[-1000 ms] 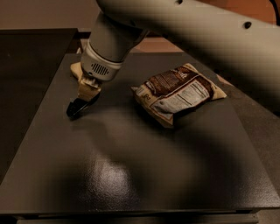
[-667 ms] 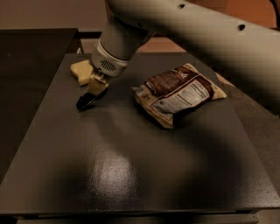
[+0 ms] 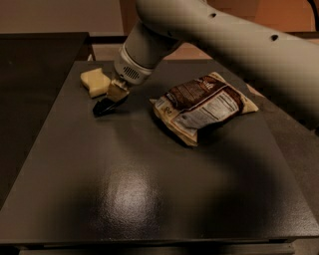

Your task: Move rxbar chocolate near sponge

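Gripper over dark table, holding rxbar chocolate

Snack bag: brown and cream, crinkled, lay flat on the right half of the worktop nearer the far edge, its long side slanting toward the far right corner.
Bag print: a white printed panel faced up.
Worktop: dark and smooth, with a pale glare patch toward the near edge.
Side surface: another dark top lay beyond the left edge.
Background: an orange-brown panel stood behind the far right corner.
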Action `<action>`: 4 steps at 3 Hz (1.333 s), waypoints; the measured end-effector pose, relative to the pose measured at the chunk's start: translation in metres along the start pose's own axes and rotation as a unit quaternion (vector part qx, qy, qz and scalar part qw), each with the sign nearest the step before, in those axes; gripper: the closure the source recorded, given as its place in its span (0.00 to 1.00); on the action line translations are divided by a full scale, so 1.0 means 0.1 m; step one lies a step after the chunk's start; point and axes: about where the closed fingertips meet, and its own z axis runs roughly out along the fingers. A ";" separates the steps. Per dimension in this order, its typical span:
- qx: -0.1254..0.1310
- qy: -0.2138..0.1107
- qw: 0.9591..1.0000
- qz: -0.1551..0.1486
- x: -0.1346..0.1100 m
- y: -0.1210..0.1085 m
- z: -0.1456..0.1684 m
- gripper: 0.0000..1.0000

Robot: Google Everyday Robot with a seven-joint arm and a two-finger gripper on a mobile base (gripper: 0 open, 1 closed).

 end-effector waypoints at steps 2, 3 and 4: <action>0.022 -0.024 0.999 0.002 -0.03 -0.13 0.08 0.35; 0.033 -0.016 0.999 -0.011 -0.03 -0.14 0.15 0.12; 0.032 -0.015 0.999 -0.012 -0.03 -0.13 0.15 0.00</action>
